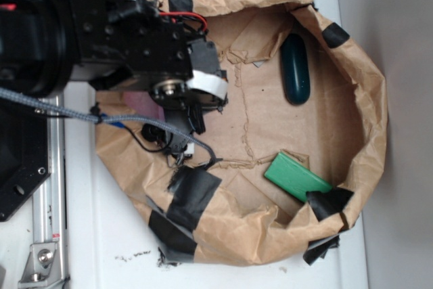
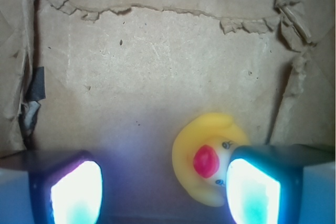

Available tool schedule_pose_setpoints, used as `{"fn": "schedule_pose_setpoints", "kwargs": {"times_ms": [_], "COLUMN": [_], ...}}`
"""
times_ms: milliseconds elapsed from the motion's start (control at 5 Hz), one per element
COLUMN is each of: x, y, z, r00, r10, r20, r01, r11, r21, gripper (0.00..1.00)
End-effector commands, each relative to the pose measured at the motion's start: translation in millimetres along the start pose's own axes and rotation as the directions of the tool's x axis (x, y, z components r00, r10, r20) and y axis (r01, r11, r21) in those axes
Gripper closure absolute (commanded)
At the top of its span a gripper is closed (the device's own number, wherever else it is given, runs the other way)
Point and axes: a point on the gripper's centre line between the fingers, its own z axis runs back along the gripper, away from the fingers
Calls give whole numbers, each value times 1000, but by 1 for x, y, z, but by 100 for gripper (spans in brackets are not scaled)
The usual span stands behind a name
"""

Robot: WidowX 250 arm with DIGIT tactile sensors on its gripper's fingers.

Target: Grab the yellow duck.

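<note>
The yellow duck (image 2: 202,153), small with a red beak, lies on the brown paper floor in the wrist view, low and right of centre. My gripper (image 2: 165,187) is open around it: the duck rests against the right finger (image 2: 252,192), while a wide gap separates it from the left finger (image 2: 76,192). In the exterior view the black arm hangs over the left part of the paper nest (image 1: 352,86) with the gripper (image 1: 193,109) pointing down, and the duck is hidden beneath it.
A green block (image 1: 296,176) lies at the nest's lower right and a dark teal oval object (image 1: 295,69) at the upper right. Raised crumpled paper walls patched with black tape (image 1: 193,191) ring the floor. A metal rail (image 1: 51,187) runs along the left.
</note>
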Motion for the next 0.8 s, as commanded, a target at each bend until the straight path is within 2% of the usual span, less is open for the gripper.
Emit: {"fn": "schedule_pose_setpoints", "kwargs": {"times_ms": [0, 400, 600], "x": [-6, -4, -5], "y": [24, 23, 22], "z": [0, 2, 1], "r00": [998, 998, 997], "r10": [67, 62, 75], "r20": [2, 1, 34], "r01": [-67, -62, -75], "r11": [997, 998, 997], "r21": [26, 19, -12], "gripper": [0, 0, 100]}}
